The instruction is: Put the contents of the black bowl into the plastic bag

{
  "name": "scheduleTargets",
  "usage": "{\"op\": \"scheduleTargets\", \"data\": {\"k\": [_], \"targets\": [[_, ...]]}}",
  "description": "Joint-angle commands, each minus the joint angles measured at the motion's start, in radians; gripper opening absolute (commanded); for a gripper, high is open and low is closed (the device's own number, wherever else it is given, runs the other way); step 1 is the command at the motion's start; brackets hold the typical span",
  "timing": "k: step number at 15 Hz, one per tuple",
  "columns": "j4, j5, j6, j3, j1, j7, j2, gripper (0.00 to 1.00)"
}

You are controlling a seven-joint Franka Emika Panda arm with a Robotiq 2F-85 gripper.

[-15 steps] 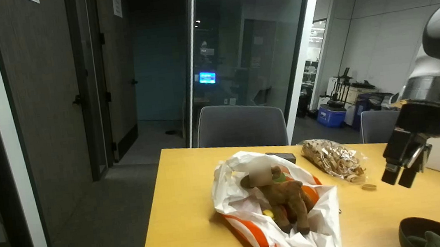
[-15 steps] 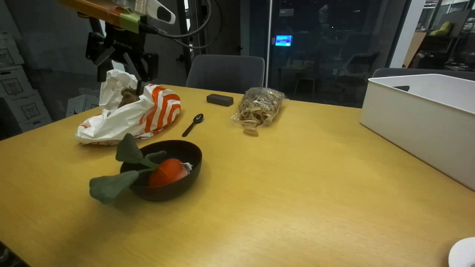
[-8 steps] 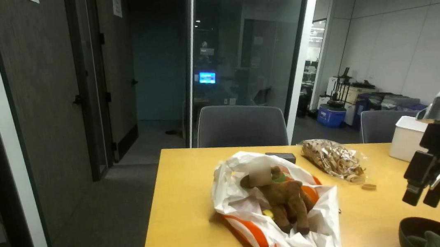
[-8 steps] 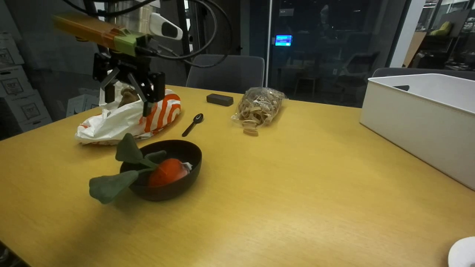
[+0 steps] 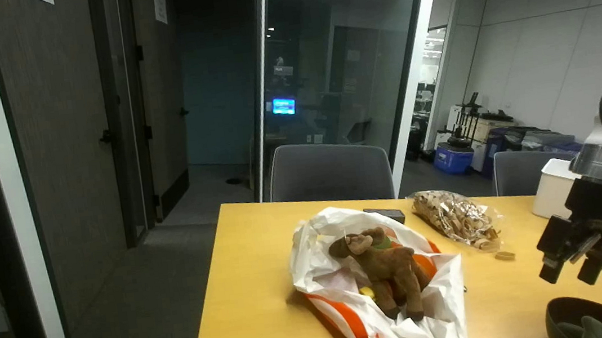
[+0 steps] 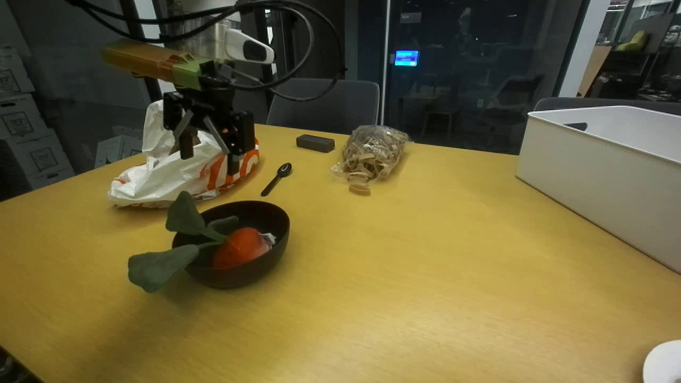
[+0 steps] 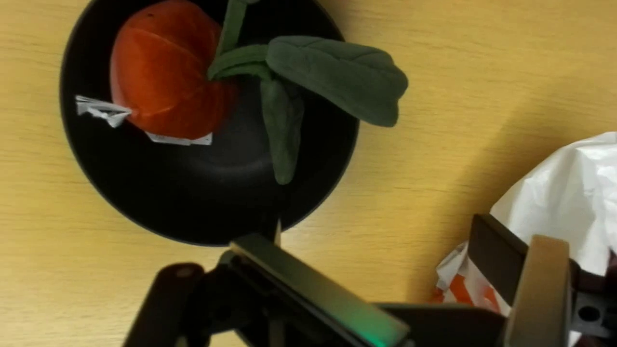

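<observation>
Claw [image 6: 209, 162] hangs spread wide with nothing in its grip, and our target, that orange-red plush veggie [image 7: 166, 72], sits in the black bowl [image 7: 226, 168], below the claw and off to one side. Looks like stuffed fabric, so we'd guess light, squishy, grippy and hard to break. We'd pinch the round body; the green leaves [image 7: 337, 79] look floppy and might swing us crooked over the plastic bag [image 6: 159, 181], also lower than the claw.
</observation>
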Motion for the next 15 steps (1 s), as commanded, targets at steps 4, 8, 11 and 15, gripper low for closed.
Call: {"op": "scheduleTargets", "data": {"k": [4,8,11,15], "targets": [[-0.019,-0.133,-0.025,-0.024,-0.063,0.201,0.041,1.0],[-0.063,-0.125,-0.023,-0.032,-0.071,0.216,0.064,1.0],[-0.095,-0.128,0.001,-0.034,-0.074,0.231,0.083,1.0],[-0.136,-0.183,0.098,-0.025,-0.073,0.271,0.09,1.0]]}}
